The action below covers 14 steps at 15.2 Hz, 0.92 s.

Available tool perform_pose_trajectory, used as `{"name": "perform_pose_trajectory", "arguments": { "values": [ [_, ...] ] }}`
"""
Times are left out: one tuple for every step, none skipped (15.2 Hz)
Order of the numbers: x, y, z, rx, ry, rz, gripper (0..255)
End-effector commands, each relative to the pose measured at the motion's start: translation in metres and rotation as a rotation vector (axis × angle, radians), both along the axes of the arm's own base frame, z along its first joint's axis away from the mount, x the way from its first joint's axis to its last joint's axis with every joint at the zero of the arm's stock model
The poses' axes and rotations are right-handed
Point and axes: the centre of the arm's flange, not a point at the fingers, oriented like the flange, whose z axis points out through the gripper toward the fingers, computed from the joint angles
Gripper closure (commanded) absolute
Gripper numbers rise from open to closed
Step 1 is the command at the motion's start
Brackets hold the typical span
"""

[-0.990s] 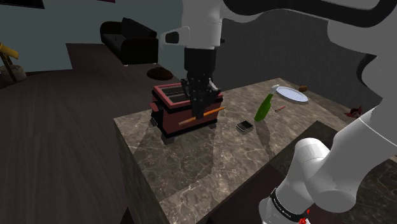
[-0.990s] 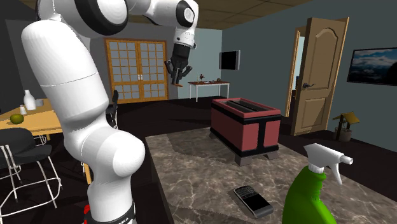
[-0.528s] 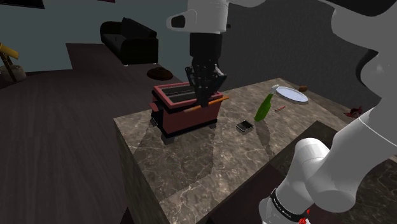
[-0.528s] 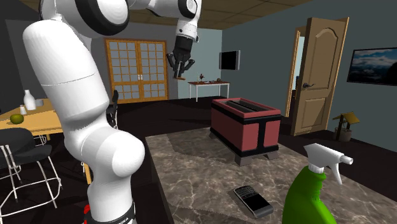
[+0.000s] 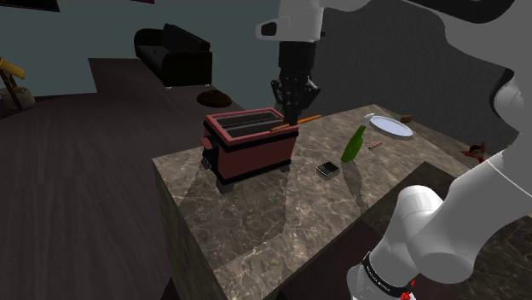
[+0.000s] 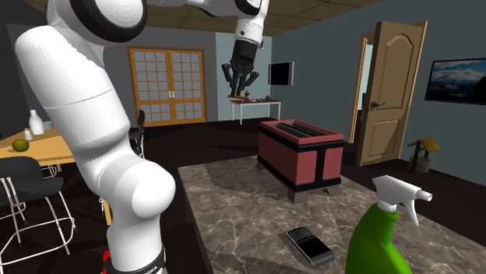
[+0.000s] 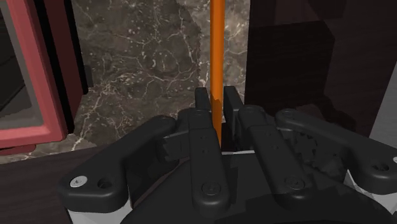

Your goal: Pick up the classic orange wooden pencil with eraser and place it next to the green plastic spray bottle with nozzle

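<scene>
My black gripper [image 5: 295,116] hangs high above the marble counter, shut on an orange pencil [image 5: 303,120] that sticks out level to both sides. In the wrist view the pencil [image 7: 217,57] runs straight out from between the clasping fingers [image 7: 202,102], over the counter beside the red toaster [image 7: 38,70]. The green spray bottle [image 5: 353,143] stands on the counter toward the shoulder view's right, well beyond the gripper. In the second exterior view the bottle [image 6: 380,237] stands close in the lower right, and the gripper [image 6: 238,92] is up to the left of the toaster [image 6: 301,154].
A red toaster [image 5: 247,147] stands on the counter [image 5: 273,213] below and to one side of the gripper. A small black phone [image 5: 327,168] lies beside the bottle. A white plate [image 5: 390,126] and a small reddish item [image 5: 375,147] sit at the far right corner. The counter drops off at its front edges.
The arm has carried the pencil up and toward the shoulder view's right, from in front of the toaster to beside it. The fingers stay shut on it.
</scene>
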Motion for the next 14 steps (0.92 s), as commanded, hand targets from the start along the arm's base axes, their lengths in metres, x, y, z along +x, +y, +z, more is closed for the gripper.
{"name": "perform_pose_trajectory", "arguments": {
  "values": [
    [0.007, -0.027, 0.000, 0.000, 0.001, 0.002, 255],
    [0.011, -0.039, 0.000, 0.000, 0.001, 0.002, 255],
    [0.016, -0.052, 0.000, 0.000, 0.001, 0.002, 255],
    [0.020, -0.064, 0.000, 0.000, 0.001, 0.002, 255],
    [0.025, -0.076, 0.000, 0.000, 0.001, 0.002, 255],
    [0.029, -0.089, 0.001, 0.000, 0.001, 0.002, 255],
    [0.033, -0.101, 0.001, 0.000, 0.001, 0.002, 255],
    [0.038, -0.114, 0.001, 0.000, 0.001, 0.002, 255],
    [0.042, -0.126, 0.001, 0.000, 0.001, 0.002, 255],
    [0.047, -0.139, 0.001, 0.000, 0.001, 0.002, 255],
    [0.051, -0.151, 0.001, 0.000, 0.001, 0.002, 255],
    [0.056, -0.164, 0.001, 0.000, 0.001, 0.002, 255],
    [0.060, -0.176, 0.001, 0.000, 0.001, 0.002, 255],
    [0.064, -0.188, 0.001, 0.000, 0.001, 0.002, 255]
  ]
}}
